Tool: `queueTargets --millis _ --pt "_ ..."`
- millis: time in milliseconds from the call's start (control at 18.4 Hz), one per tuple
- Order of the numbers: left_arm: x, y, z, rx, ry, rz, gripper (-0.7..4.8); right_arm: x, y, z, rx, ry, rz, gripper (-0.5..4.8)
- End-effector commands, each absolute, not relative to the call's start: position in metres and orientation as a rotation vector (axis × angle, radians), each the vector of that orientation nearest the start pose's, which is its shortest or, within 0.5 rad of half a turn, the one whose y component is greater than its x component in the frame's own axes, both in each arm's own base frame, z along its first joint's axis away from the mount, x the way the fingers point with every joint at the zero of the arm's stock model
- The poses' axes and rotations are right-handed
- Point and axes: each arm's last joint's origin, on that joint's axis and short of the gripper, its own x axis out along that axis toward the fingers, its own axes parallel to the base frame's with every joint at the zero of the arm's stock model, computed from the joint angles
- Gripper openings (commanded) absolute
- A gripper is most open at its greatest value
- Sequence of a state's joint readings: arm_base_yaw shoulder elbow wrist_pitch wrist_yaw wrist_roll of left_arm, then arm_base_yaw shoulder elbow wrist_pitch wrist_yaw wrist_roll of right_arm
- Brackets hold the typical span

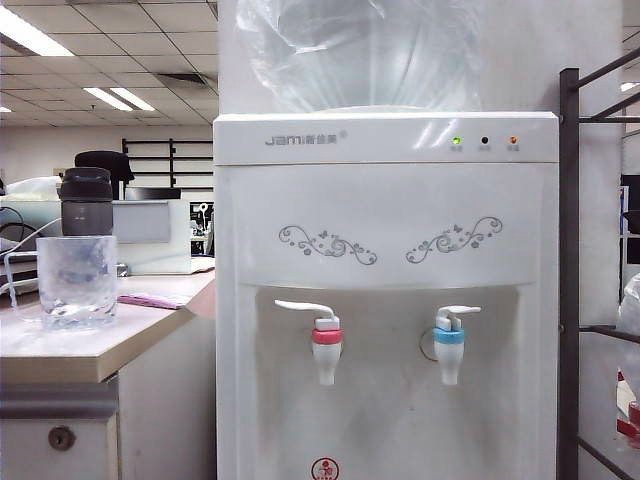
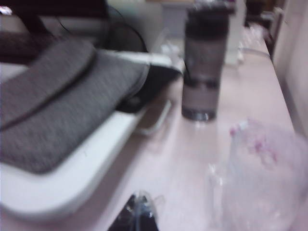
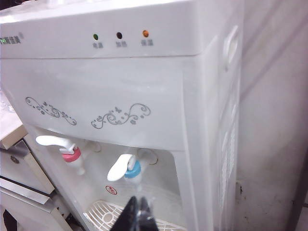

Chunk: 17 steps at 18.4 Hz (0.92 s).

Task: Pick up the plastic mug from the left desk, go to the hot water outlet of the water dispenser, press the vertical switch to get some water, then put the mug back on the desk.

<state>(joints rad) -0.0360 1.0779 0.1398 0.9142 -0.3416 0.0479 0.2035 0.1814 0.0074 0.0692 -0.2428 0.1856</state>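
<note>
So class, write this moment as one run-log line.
mug: standing on desk, not held | left gripper: nearly shut, empty | right gripper: shut, facing dispenser

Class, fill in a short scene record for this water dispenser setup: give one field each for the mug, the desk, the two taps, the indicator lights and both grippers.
mug: clear plastic mug upright on the desk, not held
desk: left desk, beside the water dispenser
bottle: grey bottle behind the mug
hot tap: hot water outlet, red collar, nothing under it
cold tap: blue-collared tap
lights: green light lit
left gripper: left gripper nearly shut, empty, over the desk
right gripper: right gripper shut, empty, facing the dispenser
</note>
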Motion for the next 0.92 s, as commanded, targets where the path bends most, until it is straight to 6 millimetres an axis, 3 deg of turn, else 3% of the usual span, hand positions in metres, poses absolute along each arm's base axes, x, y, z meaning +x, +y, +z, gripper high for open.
queueTargets --millis 54,108,163,217,434,705,759,921 --pt "0.184 0.003 0.180 0.042 -0.043 0.304 -0.06 0.104 0.029 0.159 0.181 0.132 0.436 -0.01" --pt "0.167 0.002 0.186 0.054 0.022 0.229 -0.06 0.104 0.029 0.159 0.182 0.132 0.437 -0.01" --pt "0.135 0.003 0.202 0.048 -0.016 0.239 -0.06 0.104 0.029 0.159 0.181 0.132 0.436 -0.01" --pt "0.119 0.003 0.213 0.035 -0.107 0.228 -0.06 0.103 0.028 0.160 0.181 0.126 0.434 -0.01" --pt "0.090 0.004 0.233 -0.001 -0.337 0.236 -0.06 0.093 0.026 0.172 0.178 -0.021 0.448 0.00" --pt "0.078 0.005 0.236 -0.014 -0.406 0.249 -0.06 0.094 0.020 0.175 0.175 -0.052 0.393 -0.01" --pt "0.085 0.004 0.219 0.021 -0.216 0.207 -0.06 0.095 0.015 0.175 0.174 -0.056 0.339 0.00" --pt "0.089 0.002 0.200 0.042 -0.084 0.160 -0.06 0.096 0.012 0.175 0.173 -0.060 0.296 -0.01"
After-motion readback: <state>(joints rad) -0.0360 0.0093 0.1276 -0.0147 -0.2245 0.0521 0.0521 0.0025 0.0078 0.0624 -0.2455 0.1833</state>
